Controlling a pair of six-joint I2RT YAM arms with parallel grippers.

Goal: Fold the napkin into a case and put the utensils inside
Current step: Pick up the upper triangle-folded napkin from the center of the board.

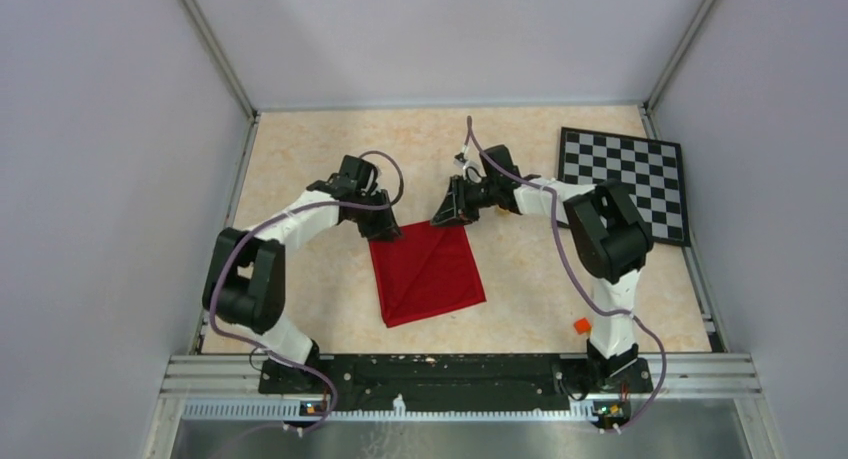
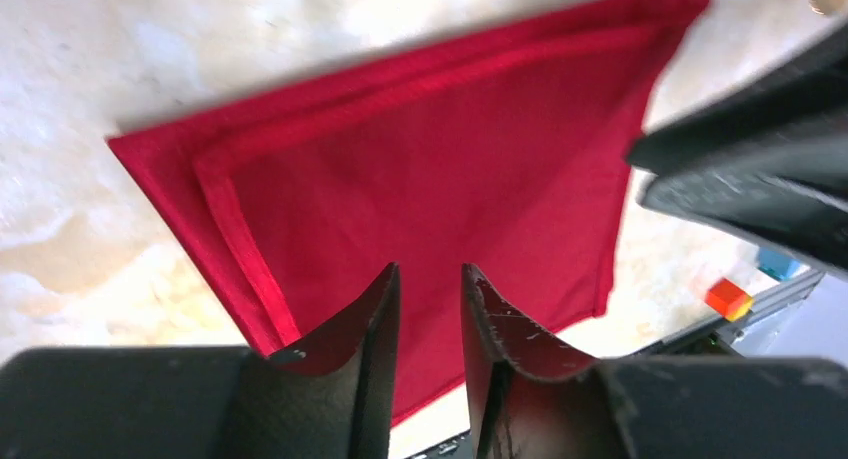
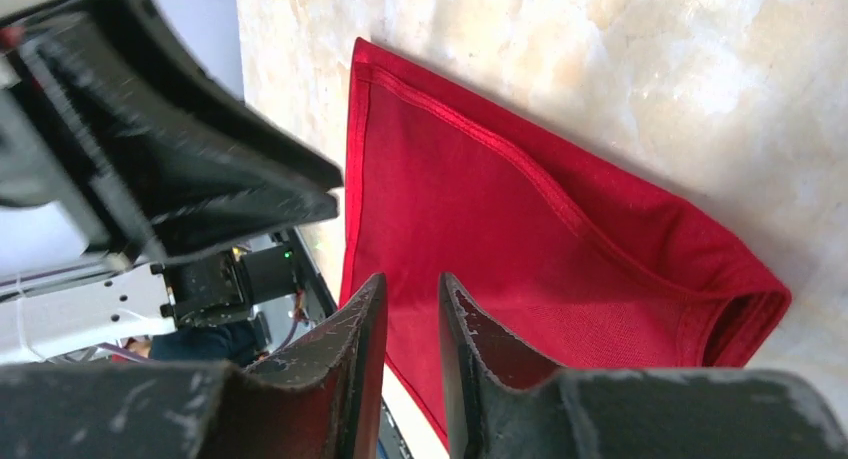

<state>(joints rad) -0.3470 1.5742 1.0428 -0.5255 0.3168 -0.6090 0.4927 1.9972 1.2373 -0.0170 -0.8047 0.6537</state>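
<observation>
Napkin (image 1: 428,272): laid flat at the centre of the table (image 1: 300,169), folded into a layered square with doubled hems showing.
Left gripper (image 2: 430,272): poised over the napkin's 11 o'clock corner; released, jaws narrowly parted, nothing clasped.
Right gripper (image 3: 411,281): poised over the napkin's 1 o'clock corner; released, jaws narrowly parted, nothing clasped.
Checkered board (image 1: 625,179): set at 2 o'clock from the napkin, well apart.
Orange block (image 1: 581,325): seen at 4 o'clock from the napkin, near the right arm's base.
</observation>
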